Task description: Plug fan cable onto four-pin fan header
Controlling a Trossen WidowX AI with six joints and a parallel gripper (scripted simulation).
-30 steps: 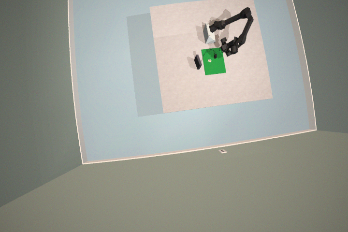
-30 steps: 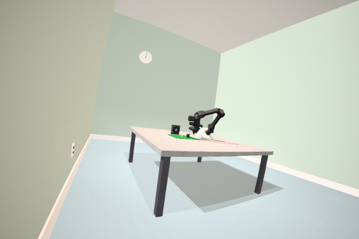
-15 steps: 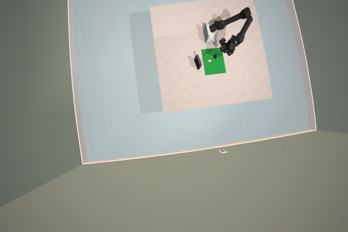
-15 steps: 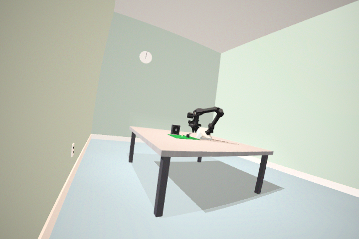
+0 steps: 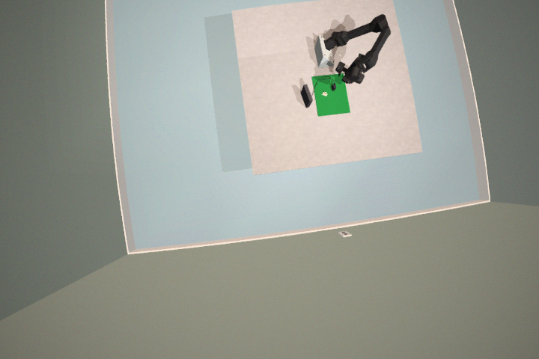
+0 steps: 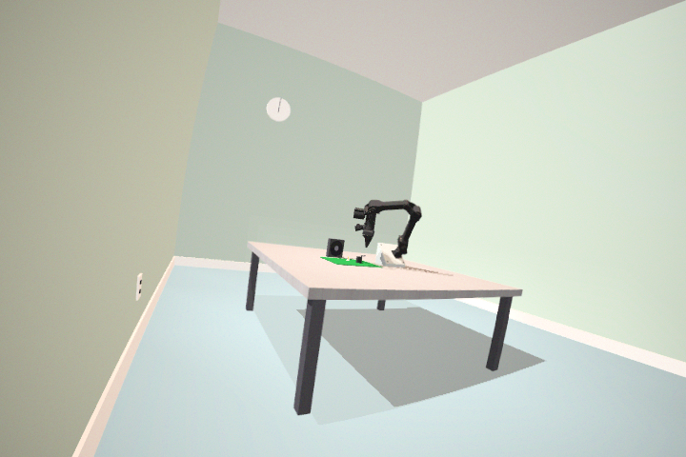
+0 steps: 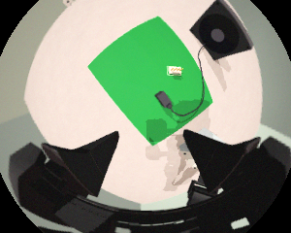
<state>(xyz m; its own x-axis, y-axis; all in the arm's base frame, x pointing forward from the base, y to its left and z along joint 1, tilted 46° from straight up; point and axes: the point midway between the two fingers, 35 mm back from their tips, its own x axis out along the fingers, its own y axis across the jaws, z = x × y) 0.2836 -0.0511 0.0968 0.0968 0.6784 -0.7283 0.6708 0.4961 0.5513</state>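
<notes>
The gripper (image 5: 340, 78) (image 6: 367, 245) (image 7: 151, 134) hangs wide open (touching nothing), above the table (image 5: 287, 139) (image 6: 409, 292) (image 7: 58, 92).

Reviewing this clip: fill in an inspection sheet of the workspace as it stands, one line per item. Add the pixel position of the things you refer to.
surface: pale tabletop (image 5: 287, 143) (image 6: 409, 280) on dark legs
job's things: green board (image 5: 335, 105) (image 7: 131, 63) lies flat; white header (image 5: 324, 93) (image 7: 174, 71) on it, bare; dark plug (image 5: 333, 87) (image 6: 358, 259) (image 7: 163, 99) beside the header, unplugged; black fan (image 5: 306, 96) (image 6: 335, 248) (image 7: 217, 34) upright off the board
clutter: nothing seen
gripper: gripper (image 6: 367, 246) (image 7: 151, 134) open, above the table, holding nothing
cable: thin dark cable (image 7: 203, 83) curves from fan to plug
surroundings: wall clock (image 6: 278, 109), wall outlet (image 5: 344, 233) (image 6: 138, 287)
</notes>
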